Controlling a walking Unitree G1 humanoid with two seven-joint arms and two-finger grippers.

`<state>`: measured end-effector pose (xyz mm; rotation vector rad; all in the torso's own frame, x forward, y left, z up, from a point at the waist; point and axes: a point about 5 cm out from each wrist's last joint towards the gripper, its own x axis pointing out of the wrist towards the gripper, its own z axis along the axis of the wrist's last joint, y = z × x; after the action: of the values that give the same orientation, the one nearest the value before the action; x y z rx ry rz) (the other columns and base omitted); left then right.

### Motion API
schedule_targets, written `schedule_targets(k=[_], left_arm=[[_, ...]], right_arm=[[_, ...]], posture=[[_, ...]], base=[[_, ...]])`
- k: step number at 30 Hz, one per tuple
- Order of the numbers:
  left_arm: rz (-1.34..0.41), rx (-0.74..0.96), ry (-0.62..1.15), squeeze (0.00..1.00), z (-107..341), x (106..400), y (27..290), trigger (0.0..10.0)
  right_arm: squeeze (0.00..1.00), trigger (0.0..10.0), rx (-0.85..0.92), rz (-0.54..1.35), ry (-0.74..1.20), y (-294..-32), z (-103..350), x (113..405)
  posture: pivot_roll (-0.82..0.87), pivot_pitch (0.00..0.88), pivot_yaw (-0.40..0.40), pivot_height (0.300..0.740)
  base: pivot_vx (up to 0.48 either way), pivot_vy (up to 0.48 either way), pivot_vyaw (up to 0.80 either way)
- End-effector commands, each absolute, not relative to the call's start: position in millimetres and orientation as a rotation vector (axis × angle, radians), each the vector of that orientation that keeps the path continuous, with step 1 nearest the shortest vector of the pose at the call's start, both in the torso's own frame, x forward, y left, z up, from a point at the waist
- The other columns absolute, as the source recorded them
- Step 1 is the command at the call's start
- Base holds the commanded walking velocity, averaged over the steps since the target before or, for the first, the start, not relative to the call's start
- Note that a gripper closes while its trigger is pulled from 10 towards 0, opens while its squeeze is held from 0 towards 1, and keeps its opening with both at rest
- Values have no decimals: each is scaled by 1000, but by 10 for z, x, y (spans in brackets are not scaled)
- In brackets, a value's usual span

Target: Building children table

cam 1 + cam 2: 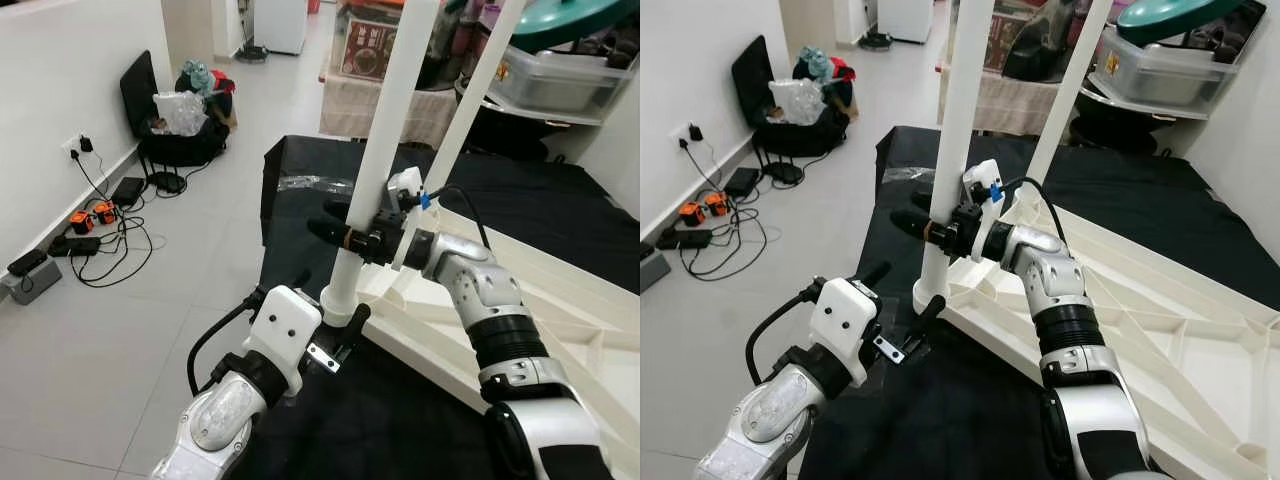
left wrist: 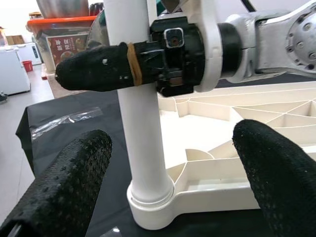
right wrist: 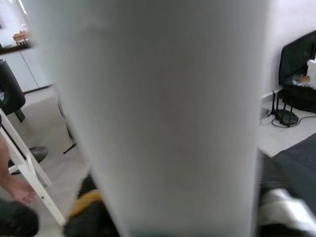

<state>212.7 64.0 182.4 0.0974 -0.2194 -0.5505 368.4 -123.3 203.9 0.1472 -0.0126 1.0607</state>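
An upturned white children's table top lies on a black cloth. A white table leg stands upright in the socket at its near corner. A second leg rises behind it. My right gripper is shut on the near leg at mid height, one black finger crossing in front of it. My left gripper is open low down, its fingers either side of the leg's base and apart from it. In the right wrist view the leg is a close white blur.
The black cloth covers the work surface before me. To the left lies tiled floor with cables and power strips and a black bag by the wall. A clear storage box sits on a shelf behind.
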Motion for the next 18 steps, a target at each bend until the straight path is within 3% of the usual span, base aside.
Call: schedule_targets(k=[1, 5, 6, 9, 10, 11, 12, 14, 15, 16, 18], left_arm=[[-546, 100, -218, 0, 1825, 2133, 638, 10000], [-544, 101, -218, 0, 1823, 2131, 642, 10000], [-544, 101, -217, 0, 1822, 2129, 642, 10000], [-544, 101, -217, 0, 1820, 2127, 642, 10000], [-544, 100, -217, 0, 1817, 2126, 642, 10000], [-544, 100, -217, 0, 1817, 2126, 642, 10000], [-547, 100, -217, 0, 1813, 2124, 636, 10000], [-547, 100, -217, 0, 1813, 2124, 636, 10000], [-548, 99, -216, 0, 1809, 2122, 631, 10000], [-548, 99, -216, 0, 1809, 2122, 631, 10000], [-550, 100, -218, 0, 1806, 2121, 626, 10000]], right_arm=[[0, 0, 178, 996, -11, -1176, 1995, 3745], [0, 0, 202, 881, 2, -1199, 1924, 3793], [0, 0, 193, 736, 14, -1248, 1879, 3845], [0, 0, 184, 642, 19, -1288, 1852, 3877], [0, 0, 142, 403, 60, -1419, 1763, 3922], [0, 0, 142, 403, 60, -1419, 1763, 3922], [0, 0, 112, 148, 96, -1597, 1683, 3925], [0, 0, 112, 148, 96, -1597, 1683, 3925], [0, 0, 100, -49, 110, -1748, 1633, 3897], [0, 0, 100, -49, 110, -1748, 1633, 3897], [0, 0, 195, -384, 77, -1889, 1622, 3738]], posture=[[100, 0, -119, 740], [99, 0, -117, 740], [96, 0, -118, 740], [96, 0, -118, 740], [89, 0, -115, 740], [89, 0, -115, 740], [89, 0, -115, 740], [89, 0, -115, 740], [89, 0, -116, 740], [89, 0, -116, 740], [90, 0, -116, 740]], base=[[0, 0, 0], [0, 0, 0], [0, 0, 0], [0, 0, 0], [0, 0, 0], [0, 0, 0], [0, 0, 0], [0, 0, 0], [0, 0, 0], [0, 0, 0], [0, 0, 0]])
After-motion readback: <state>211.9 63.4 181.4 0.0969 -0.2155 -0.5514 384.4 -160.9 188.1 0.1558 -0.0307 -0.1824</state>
